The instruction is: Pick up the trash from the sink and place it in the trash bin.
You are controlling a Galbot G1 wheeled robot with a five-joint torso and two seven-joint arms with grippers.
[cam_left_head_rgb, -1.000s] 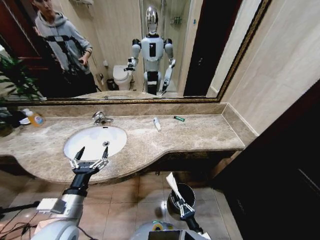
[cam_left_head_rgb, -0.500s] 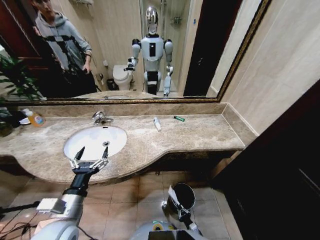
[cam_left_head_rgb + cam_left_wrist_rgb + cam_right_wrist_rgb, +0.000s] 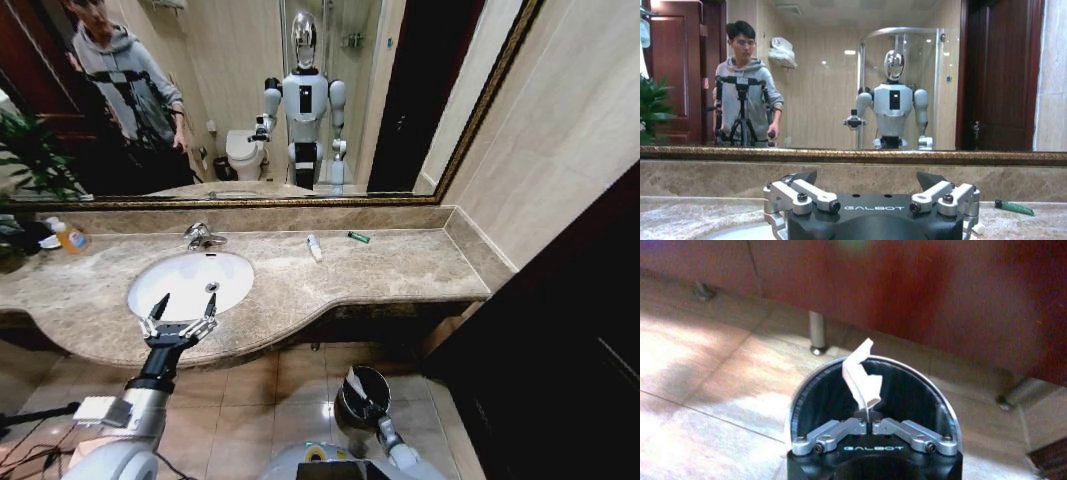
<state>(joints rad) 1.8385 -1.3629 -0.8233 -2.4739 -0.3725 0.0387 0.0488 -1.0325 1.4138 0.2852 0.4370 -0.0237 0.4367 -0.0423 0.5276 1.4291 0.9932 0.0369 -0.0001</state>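
White packet, dark trash bin with shiny rim, beige marbled counter.

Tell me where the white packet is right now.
The white packet is pinched in the right gripper, directly over the open trash bin on the floor below the counter.

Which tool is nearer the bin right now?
Right. The right tool is over the bin, shut on a white packet. The left tool hovers open at the sink's front edge.
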